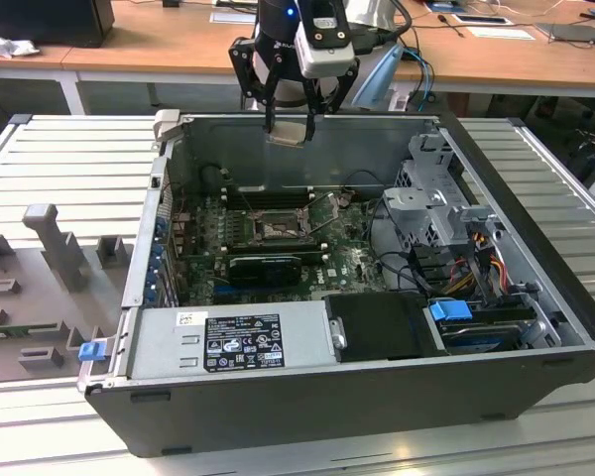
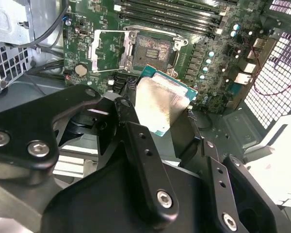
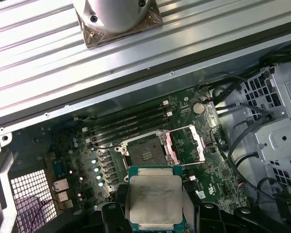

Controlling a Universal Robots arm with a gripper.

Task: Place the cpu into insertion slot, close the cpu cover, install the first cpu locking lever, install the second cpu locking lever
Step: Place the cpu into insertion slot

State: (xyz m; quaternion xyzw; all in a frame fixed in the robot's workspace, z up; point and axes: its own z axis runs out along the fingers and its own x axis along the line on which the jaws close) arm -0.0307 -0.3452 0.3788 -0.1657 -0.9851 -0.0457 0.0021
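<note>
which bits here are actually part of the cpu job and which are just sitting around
Job in hand:
gripper, shut on the cpu
insertion slot, empty
cpu cover, open

Just lying about:
memory slots
long black card
power supply
drive cage

My claw (image 1: 290,127) is black. The cpu (image 3: 153,196) in it is pale silver with a teal-green rim. The motherboard (image 3: 213,172) is dark green. The insertion slot (image 3: 144,153) is black with what looks like a brownish-gold centre. The cpu cover (image 3: 186,144) is grey metal.
</note>
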